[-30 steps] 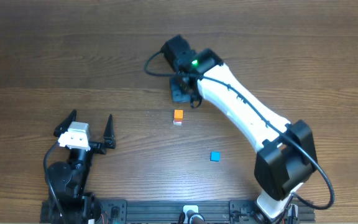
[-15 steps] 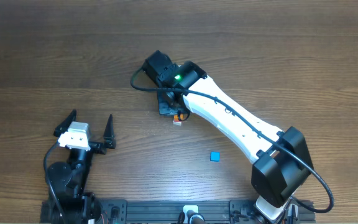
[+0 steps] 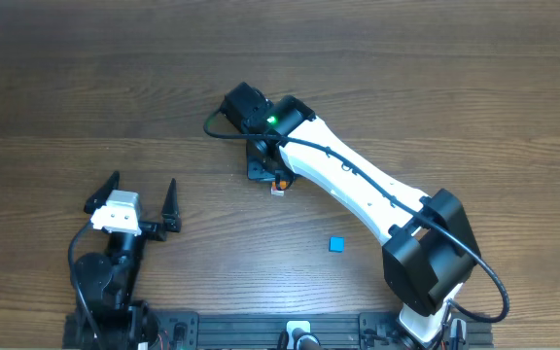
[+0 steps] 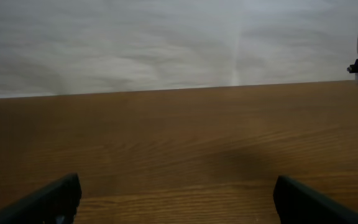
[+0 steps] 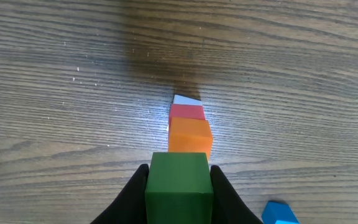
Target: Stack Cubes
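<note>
— Right gripper (image 3: 266, 171), from above, sits at the table's (image 3: 455, 78) middle, hiding most of the orange cube (image 3: 279, 184); blue cube (image 3: 335, 244) lies apart, toward the bases' edge. Left gripper (image 3: 136, 199)?
— Fingers spread near the bases' left corner, open wood ahead. Right wrist view: jaws clamped on green cube (image 5: 179, 180) over orange; red cube (image 5: 186, 112), white cube (image 5: 186, 99) beneath.

Wooden table (image 3: 86, 87), pale wall (image 4: 166, 43)

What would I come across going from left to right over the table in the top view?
The left pincer, open → right pincer, shut on the green cube → blue cube.
</note>
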